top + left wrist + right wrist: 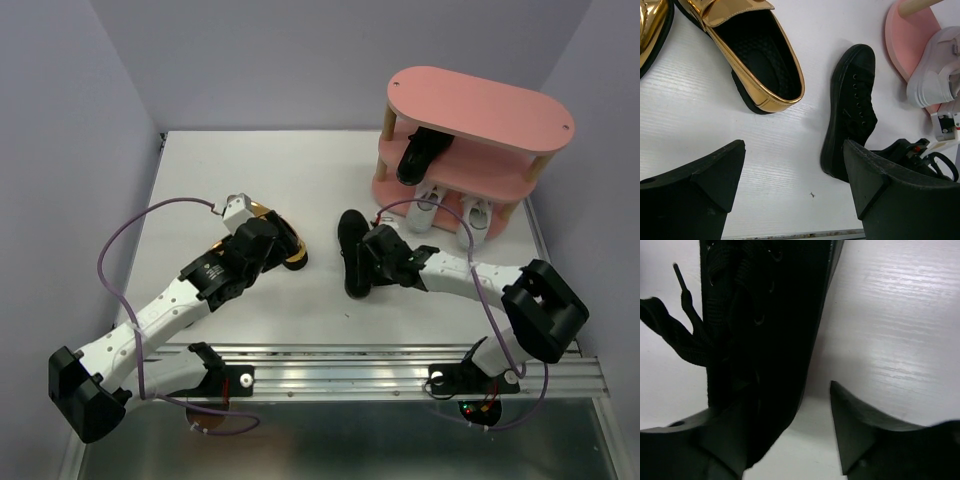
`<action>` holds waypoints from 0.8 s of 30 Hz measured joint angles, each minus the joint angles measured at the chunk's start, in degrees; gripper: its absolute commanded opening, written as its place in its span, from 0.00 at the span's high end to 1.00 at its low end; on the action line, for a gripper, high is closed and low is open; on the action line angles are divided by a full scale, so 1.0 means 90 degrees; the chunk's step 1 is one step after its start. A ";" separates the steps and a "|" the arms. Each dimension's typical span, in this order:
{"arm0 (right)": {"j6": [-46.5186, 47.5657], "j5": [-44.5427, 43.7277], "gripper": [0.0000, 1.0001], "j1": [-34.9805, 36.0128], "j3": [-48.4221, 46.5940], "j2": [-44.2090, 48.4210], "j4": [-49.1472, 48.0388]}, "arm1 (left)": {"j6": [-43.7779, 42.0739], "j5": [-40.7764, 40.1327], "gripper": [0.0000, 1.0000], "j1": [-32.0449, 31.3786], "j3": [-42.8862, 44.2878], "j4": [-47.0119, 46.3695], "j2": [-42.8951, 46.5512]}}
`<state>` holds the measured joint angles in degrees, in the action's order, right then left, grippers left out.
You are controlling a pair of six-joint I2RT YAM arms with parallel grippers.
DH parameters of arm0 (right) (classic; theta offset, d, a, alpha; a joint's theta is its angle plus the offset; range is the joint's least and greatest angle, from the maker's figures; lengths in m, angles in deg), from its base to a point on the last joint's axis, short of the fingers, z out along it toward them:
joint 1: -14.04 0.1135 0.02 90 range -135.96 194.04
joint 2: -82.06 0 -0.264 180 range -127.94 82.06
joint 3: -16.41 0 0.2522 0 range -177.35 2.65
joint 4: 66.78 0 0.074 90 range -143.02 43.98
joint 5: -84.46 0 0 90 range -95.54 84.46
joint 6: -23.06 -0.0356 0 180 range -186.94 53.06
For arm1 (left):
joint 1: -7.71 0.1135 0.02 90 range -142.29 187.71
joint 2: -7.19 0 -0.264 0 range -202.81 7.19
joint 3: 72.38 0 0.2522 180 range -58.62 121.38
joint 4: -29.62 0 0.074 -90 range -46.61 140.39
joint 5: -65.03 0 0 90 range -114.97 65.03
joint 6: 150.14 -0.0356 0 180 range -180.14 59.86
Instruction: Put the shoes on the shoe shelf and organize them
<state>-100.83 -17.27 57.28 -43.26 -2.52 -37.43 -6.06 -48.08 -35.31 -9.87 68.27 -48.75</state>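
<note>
One black shoe (pixel 351 250) (pixel 852 107) lies on the white table, and my right gripper (pixel 366 260) (pixel 780 405) straddles its heel end (pixel 765 340). Those jaws stand apart, with a gap showing between the shoe's side and the right finger (pixel 860 430). My left gripper (pixel 272 243) (pixel 795 170) hangs open over bare table, just short of two shiny gold shoes (pixel 290 240) (pixel 760 65). The pink shoe shelf (pixel 480 110) (pixel 902 45) stands at the back right. A second black shoe (pixel 418 155) rests on its middle board and two white sneakers (pixel 425 210) (pixel 935 80) on its bottom board.
Purple walls close off the table's left, back and right sides. A metal rail (pixel 380 370) carrying both arm bases runs along the near edge. Purple cables loop beside each arm. The shelf's top board carries nothing.
</note>
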 measured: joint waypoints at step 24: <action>0.0464 -0.0231 0.99 0.0151 -0.0002 0.3495 0.2803 | -0.0869 -0.0838 0.12 0.0136 0.1192 -0.0313 -0.0784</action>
<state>-96.65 -19.34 58.64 -43.28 28.94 -12.20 -13.88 -55.62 -34.09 0.86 65.45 -55.81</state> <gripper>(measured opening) 0.057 0.880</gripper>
